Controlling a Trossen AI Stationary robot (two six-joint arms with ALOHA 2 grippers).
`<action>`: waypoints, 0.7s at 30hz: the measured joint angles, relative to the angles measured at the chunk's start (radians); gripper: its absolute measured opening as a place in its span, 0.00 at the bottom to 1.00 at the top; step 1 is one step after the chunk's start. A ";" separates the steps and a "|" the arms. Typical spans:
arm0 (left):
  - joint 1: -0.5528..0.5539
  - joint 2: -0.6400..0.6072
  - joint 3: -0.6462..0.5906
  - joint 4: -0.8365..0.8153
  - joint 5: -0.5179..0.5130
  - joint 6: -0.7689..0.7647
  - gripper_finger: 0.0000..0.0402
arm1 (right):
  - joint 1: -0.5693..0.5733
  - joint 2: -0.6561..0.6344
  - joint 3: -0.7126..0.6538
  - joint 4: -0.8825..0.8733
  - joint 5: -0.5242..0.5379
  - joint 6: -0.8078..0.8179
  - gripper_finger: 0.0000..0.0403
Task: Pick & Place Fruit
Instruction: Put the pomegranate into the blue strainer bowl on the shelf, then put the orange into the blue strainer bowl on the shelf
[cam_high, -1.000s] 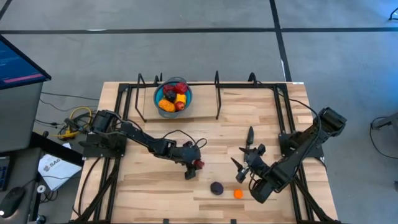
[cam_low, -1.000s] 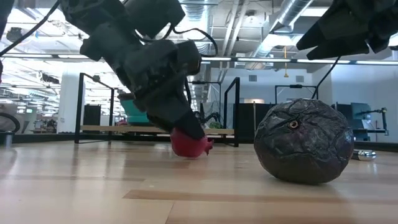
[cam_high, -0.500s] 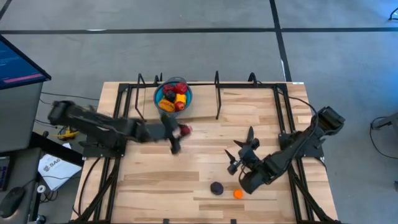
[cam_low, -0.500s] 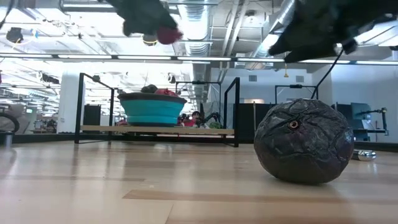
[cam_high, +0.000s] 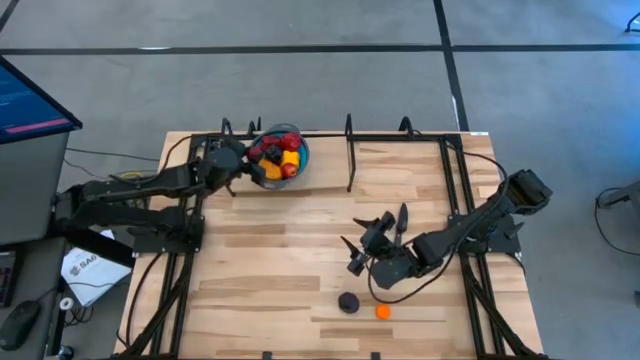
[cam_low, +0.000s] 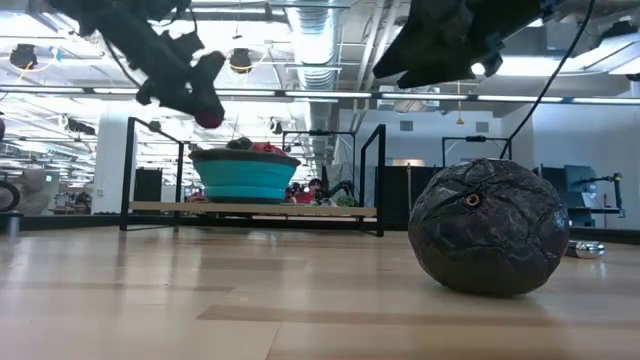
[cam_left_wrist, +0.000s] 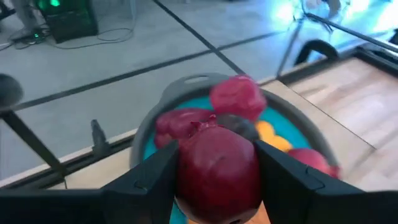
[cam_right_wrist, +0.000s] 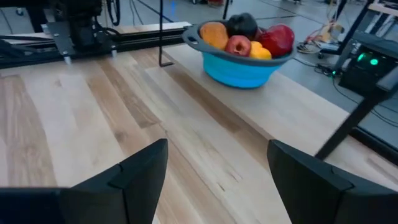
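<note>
My left gripper (cam_left_wrist: 217, 186) is up beside the blue bowl (cam_high: 300, 160) at the table's far left and is shut on a red fruit (cam_left_wrist: 217, 165). The low view shows the fruit (cam_low: 209, 119) in the air, in front of the bowl (cam_low: 245, 178). Several red, orange, yellow and dark fruits lie piled in the bowl (cam_right_wrist: 239, 68). A dark purple fruit (cam_high: 348, 301) and a small orange fruit (cam_high: 382, 311) rest on the table near the near edge. My right gripper (cam_high: 360, 250) hovers open, just on the far side of them. My left gripper pinches the red fruit (cam_left_wrist: 217, 165) by its two sides, one finger (cam_left_wrist: 152, 180) on each side. The fruit is lifted clear of the table and stands just short of the bowl's rim (cam_left_wrist: 146, 134), above rim height in the low view.
A black metal frame (cam_high: 349, 150) runs along the far edge, with uprights beside the bowl. A slim dark object (cam_high: 402, 216) sits right of centre, near my right gripper. Bare wood lies across the table's middle and left. The purple fruit (cam_low: 490, 228) looms close in the low view.
My left gripper has lifted the red fruit off the table's middle and swung it up and toward the far left, to the bowl. My right gripper has shifted toward the table's left and slightly farther away. The purple and orange fruits have stayed put.
</note>
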 joint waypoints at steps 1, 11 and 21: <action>0.012 -0.006 -0.019 0.016 0.004 -0.002 0.45 | -0.004 0.000 0.000 0.008 -0.006 -0.008 0.67; 0.042 -0.002 -0.138 0.185 0.012 0.007 0.50 | -0.018 0.000 0.000 0.030 -0.010 -0.024 0.67; 0.055 0.013 -0.140 0.191 0.007 0.010 0.64 | -0.013 0.000 0.000 0.074 -0.011 -0.025 0.67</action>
